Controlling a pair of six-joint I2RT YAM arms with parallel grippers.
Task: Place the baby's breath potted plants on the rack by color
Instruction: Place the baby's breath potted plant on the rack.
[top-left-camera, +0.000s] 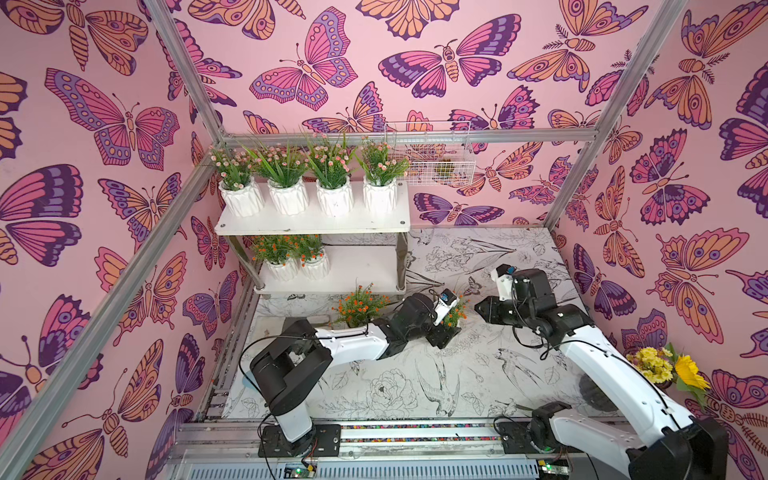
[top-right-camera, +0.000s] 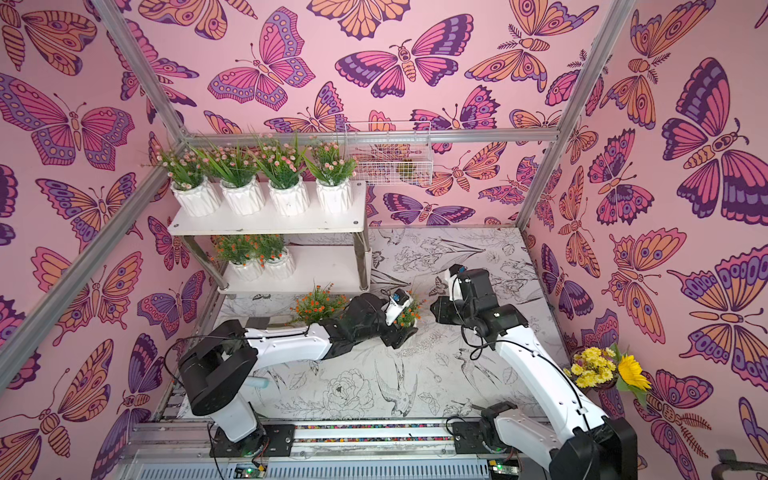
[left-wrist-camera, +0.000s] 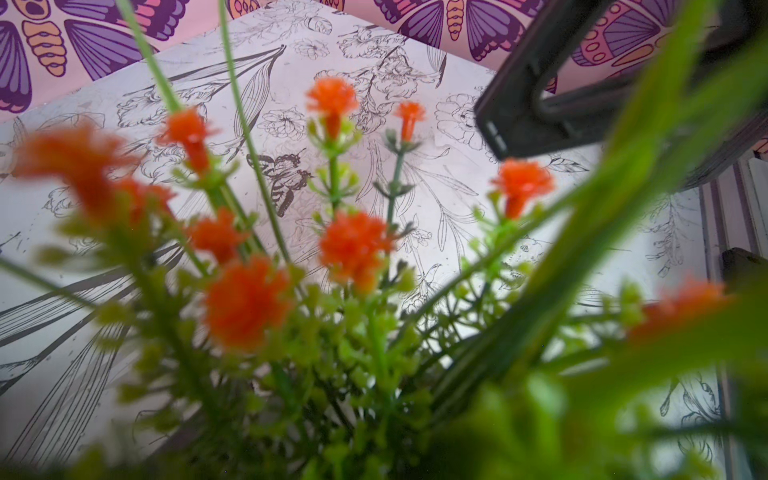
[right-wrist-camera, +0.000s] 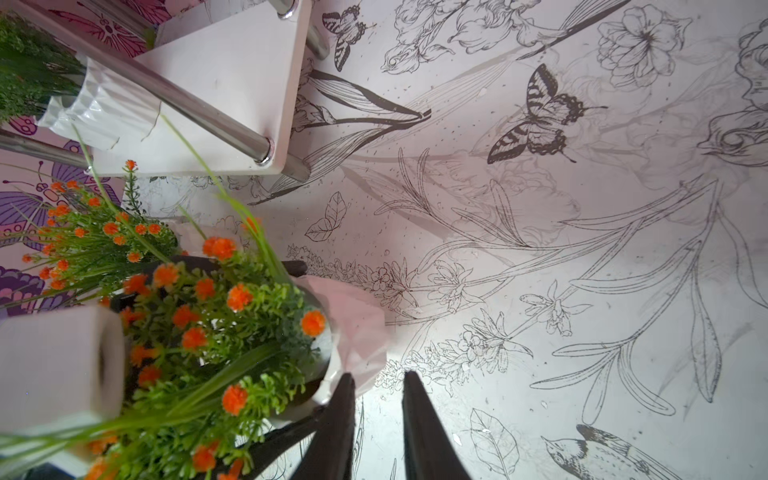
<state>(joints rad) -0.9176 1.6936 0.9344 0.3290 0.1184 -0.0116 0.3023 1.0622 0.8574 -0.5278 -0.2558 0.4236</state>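
Polished metal legs (right-wrist-camera: 199, 112) carried the rack's (top-left-camera: 311, 226) smooth white boards. Each ribbed white pot (top-left-camera: 288, 197) shone glossy beneath plastic sprays (left-wrist-camera: 374, 332), and the printed table cover (top-left-camera: 415, 374) looked matt.

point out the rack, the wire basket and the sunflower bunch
rack (top-left-camera: 316, 224): in a top view, bare front strip of its upper board
wire basket (top-left-camera: 415, 166): in a top view, its front mesh wall
sunflower bunch (top-left-camera: 688, 368): in a top view, the big sunflower's head

Pink butterfly-print walls (top-left-camera: 332, 62) enclose a tabletop (top-left-camera: 457, 374) printed with black line-drawn flowers and birds, framed by aluminium bars (top-left-camera: 540, 134).
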